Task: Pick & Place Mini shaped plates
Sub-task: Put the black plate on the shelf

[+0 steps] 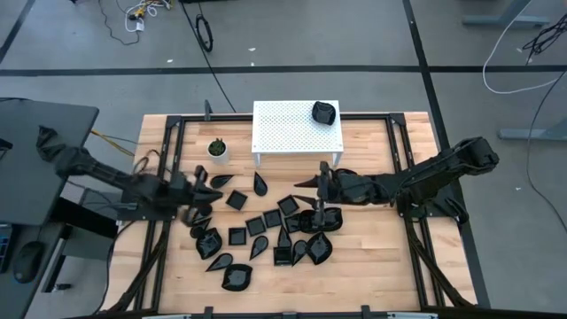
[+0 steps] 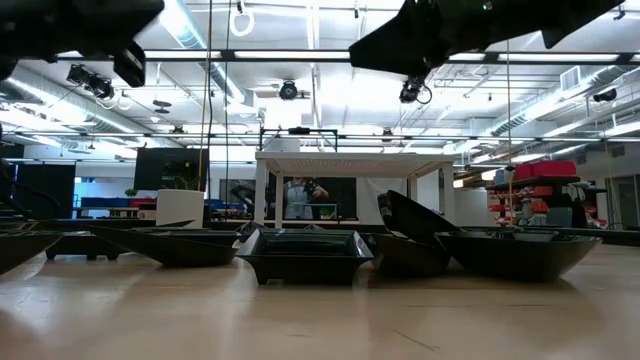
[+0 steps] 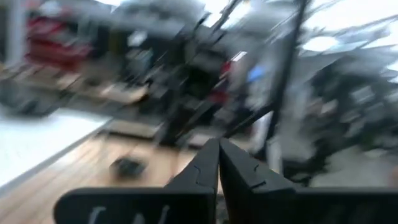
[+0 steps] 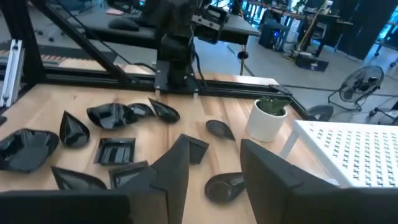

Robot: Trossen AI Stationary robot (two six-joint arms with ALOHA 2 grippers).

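My left gripper (image 1: 205,184) is clenched with nothing between its fingers, at centre-left of the overhead frame. My right gripper (image 1: 321,188) stands released, right of centre. The black plates (image 1: 266,232) lie scattered at lower centre; one plate (image 1: 324,112) rests on the white stand (image 1: 288,131).

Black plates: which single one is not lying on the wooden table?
The plate on the white perforated stand, at its corner. All the other plates lie on the wooden table.
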